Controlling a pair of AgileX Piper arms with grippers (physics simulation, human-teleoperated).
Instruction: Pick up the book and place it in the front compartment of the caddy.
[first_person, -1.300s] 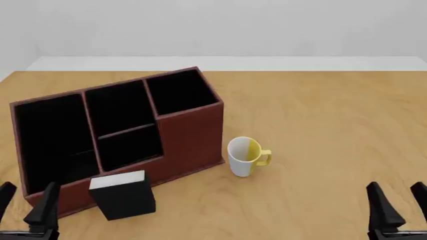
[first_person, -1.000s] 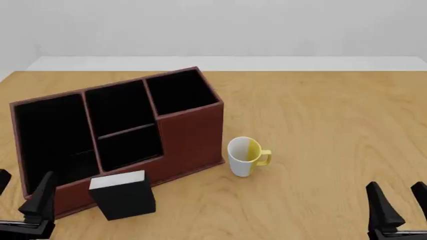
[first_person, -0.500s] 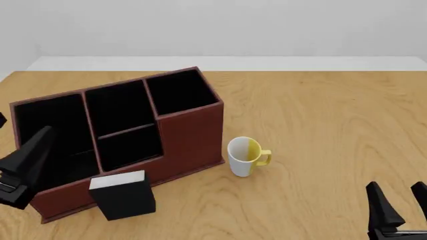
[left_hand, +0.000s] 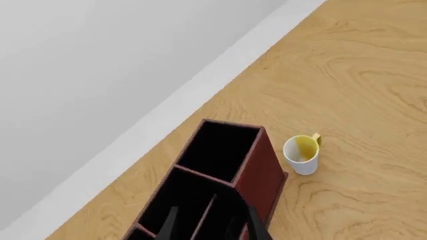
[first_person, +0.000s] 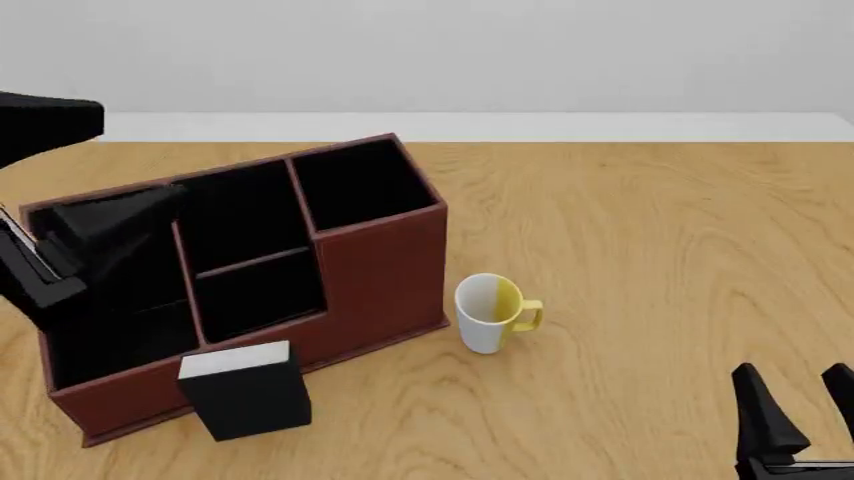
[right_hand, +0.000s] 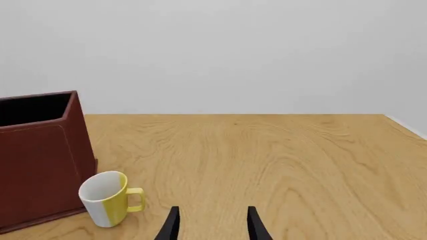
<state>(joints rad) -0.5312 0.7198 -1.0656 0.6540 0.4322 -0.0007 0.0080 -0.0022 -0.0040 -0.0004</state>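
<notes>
We see the book (first_person: 244, 389) standing before the caddy (first_person: 380, 275); both grippers, left (left_hand: 210, 227) and right (first_person: 802, 425), are spread and hold nothing.

Caddy (first_person: 380, 270) is showing dark red-brown outside with black lining, book (first_person: 247, 392) is sporting a black cover and white page edge, mug (first_person: 491, 312) is rocking white and yellow, table (first_person: 667, 250) is looking light woodgrain.

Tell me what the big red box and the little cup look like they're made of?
The caddy looks like dark red-brown leather or a leather imitation: matte outer walls with a faint raised edge, and black lining inside. The mug looks like glazed ceramic: smooth, white on one side and yellow on the other, with a yellow handle. Both are simulator renders, so this is only how they look.
</notes>
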